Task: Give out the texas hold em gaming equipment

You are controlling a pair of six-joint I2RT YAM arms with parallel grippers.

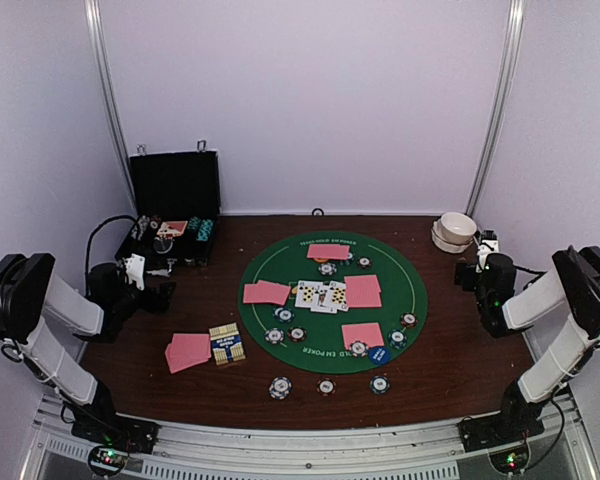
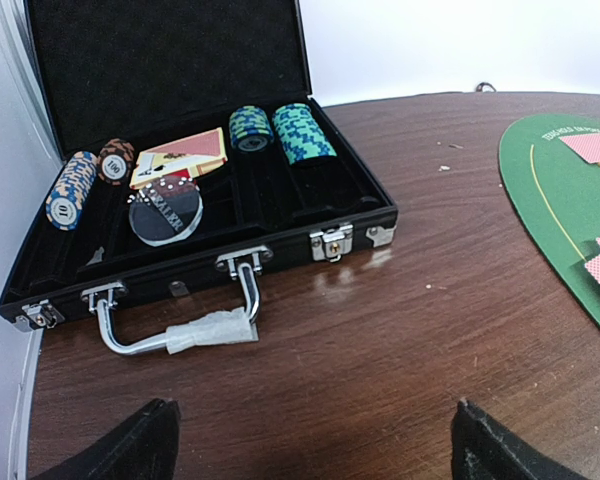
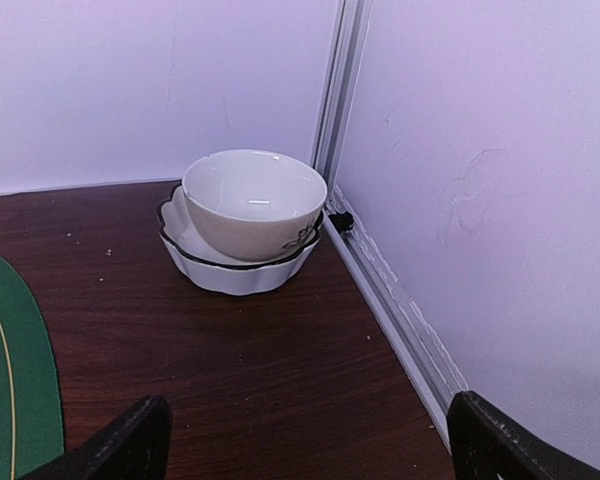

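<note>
Both our left gripper (image 2: 315, 450) and right gripper (image 3: 305, 450) gape wide and empty, and we judge the pink-backed cards (image 1: 362, 290) on the green mat (image 1: 404, 283) light, slippery, best pinched by an edge.

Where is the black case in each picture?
Top: case at far left, lid up.
Left wrist: case at upper left, open.
Right wrist: not in it.
Shared landmark: green mat, central in top, at right edge in left wrist, at left edge in right wrist.
</note>
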